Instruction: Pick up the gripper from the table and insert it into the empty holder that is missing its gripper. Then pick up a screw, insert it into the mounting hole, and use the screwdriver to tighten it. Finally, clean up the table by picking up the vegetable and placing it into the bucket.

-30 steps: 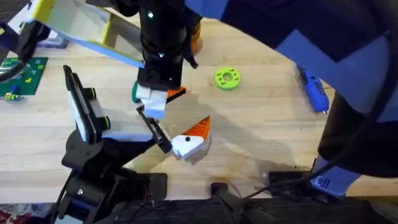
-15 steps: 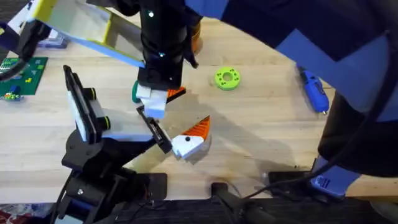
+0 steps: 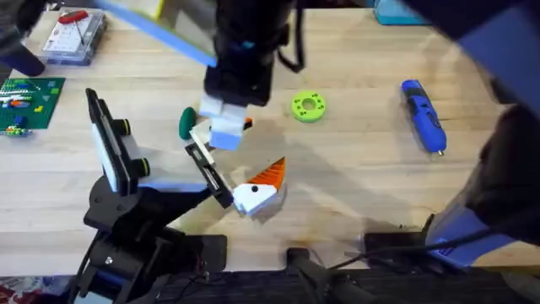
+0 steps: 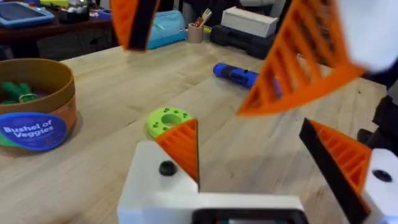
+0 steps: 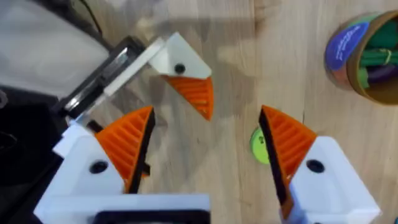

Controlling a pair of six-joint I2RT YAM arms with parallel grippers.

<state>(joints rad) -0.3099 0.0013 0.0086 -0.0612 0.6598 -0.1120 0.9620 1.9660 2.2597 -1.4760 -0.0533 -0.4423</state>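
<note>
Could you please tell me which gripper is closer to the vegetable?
Left. The left gripper hovers just beside the vegetable, while the right gripper sits farther off, higher above the table.

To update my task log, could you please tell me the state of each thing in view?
left gripper: open, empty.
right gripper: open, empty, above the table.
screwdriver: lying flat on the table, unheld.
bucket: upright, green items inside.
vegetable: on the table, not in the bucket.
lime-green disc: flat on the table.
</note>
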